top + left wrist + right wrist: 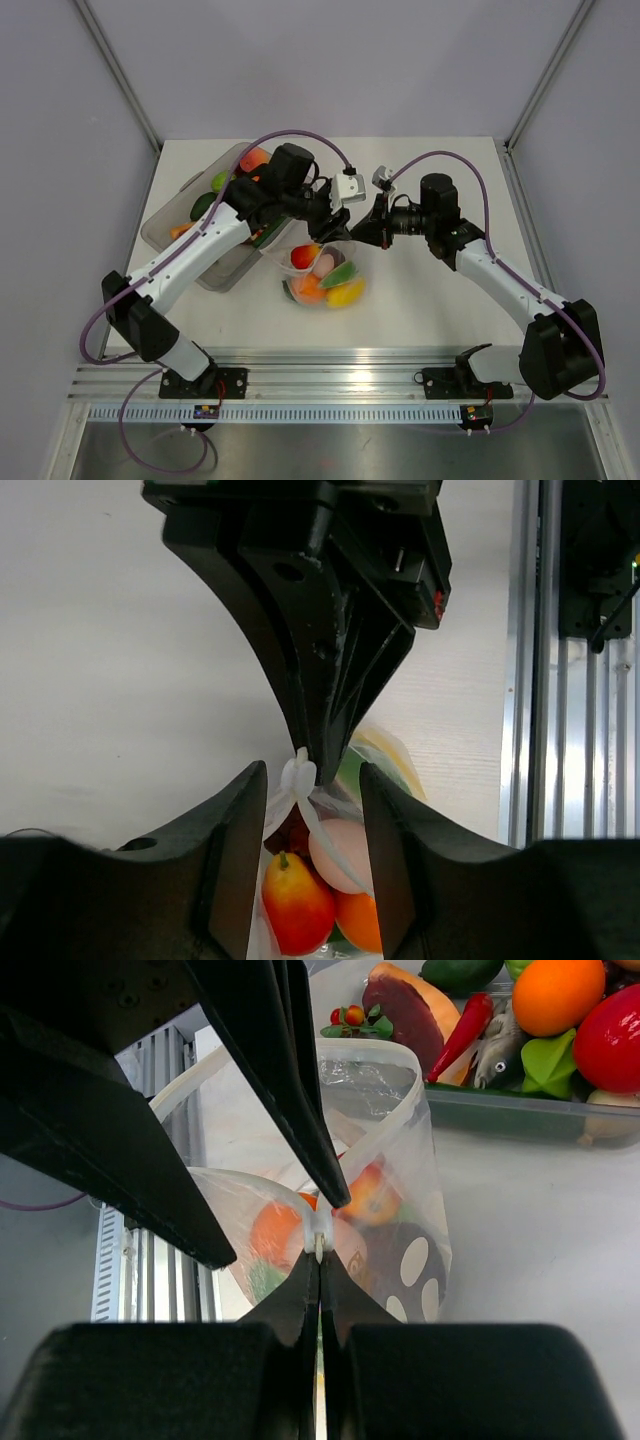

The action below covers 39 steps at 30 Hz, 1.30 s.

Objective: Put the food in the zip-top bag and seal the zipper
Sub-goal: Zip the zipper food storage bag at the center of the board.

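The zip-top bag (322, 272) lies mid-tabletop (440, 190), a crinkly clear pouch holding glossy food (296, 900) (orange, red, peach, green, yellow). The right end effector (320, 1258) is pinched tight on the whitish zipper (298, 775). The left end effector (312, 800) stands apart, straddling the bag's mouth. Other food (550, 995) fills the rigid clear tray (155, 235) at left.

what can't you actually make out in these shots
1. The zipper: top view, left end effector and right end effector cover it; sealed length unclear.
2. The food low in the zip-top bag: left wrist view, cut off by bottom edge.
3. The clear tray contents: top view, partly under the left arm.
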### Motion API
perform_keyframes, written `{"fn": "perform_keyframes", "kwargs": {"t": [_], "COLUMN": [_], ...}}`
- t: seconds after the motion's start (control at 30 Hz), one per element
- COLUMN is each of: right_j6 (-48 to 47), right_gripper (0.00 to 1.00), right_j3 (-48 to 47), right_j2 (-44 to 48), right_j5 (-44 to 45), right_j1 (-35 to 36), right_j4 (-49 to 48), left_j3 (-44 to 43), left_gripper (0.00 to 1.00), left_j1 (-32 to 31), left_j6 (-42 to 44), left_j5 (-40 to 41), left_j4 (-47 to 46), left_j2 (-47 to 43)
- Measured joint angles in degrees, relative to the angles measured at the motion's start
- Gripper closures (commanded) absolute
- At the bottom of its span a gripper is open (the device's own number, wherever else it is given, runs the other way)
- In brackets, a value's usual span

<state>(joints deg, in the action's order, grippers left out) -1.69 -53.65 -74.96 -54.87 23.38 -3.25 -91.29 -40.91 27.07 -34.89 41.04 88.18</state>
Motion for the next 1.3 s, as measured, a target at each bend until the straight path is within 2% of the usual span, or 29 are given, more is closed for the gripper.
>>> {"fn": "perform_keyframes", "kwargs": {"t": [0.17, 0.2, 0.23, 0.3, 0.43, 0.6, 0.77, 1.07, 1.3], "right_j6": [-0.52, -0.63, -0.68, -0.74, -0.94, -1.07, -1.07, -0.48, 4.17], "right_gripper": [1.00, 1.00, 1.00, 1.00, 1.00, 1.00, 1.00, 1.00, 1.00], "right_j3": [0.00, 0.00, 0.00, 0.00, 0.00, 0.00, 0.00, 1.01, 7.15], "right_j2": [0.02, 0.02, 0.02, 0.02, 0.15, 0.63, 1.03, 2.78, 5.97], "right_j5": [-0.04, -0.04, -0.04, -0.09, -0.13, -0.13, 0.39, 3.61, 7.96], "right_j1": [0.00, 0.00, 0.00, 0.02, 0.24, 0.37, 0.37, 0.66, 1.03], "right_j4": [0.68, 1.01, 1.33, 1.75, 2.12, 2.95, 3.15, 2.95, -4.79], "left_j3": [-0.11, -0.20, -0.35, -0.92, -1.38, -1.40, -1.40, -1.36, 1.84], "left_gripper": [0.53, 0.54, 0.59, 0.60, 0.70, 0.91, 1.00, 1.00, 1.00], "left_j1": [0.04, 0.04, 0.07, 0.17, 0.39, 0.68, 0.72, 0.76, 0.70], "left_j6": [0.85, 0.96, 1.03, 1.25, 1.40, 1.33, 1.22, -0.39, -3.80], "left_j5": [-1.57, -1.73, -1.84, -1.99, -2.14, -2.25, -2.51, -2.60, -1.31], "left_j4": [2.89, 3.30, 3.61, 4.24, 4.79, 4.81, 4.76, 4.22, 1.86], "left_j2": [1.84, 2.10, 2.36, 2.99, 3.19, 3.19, 3.19, 3.17, 2.32]}}
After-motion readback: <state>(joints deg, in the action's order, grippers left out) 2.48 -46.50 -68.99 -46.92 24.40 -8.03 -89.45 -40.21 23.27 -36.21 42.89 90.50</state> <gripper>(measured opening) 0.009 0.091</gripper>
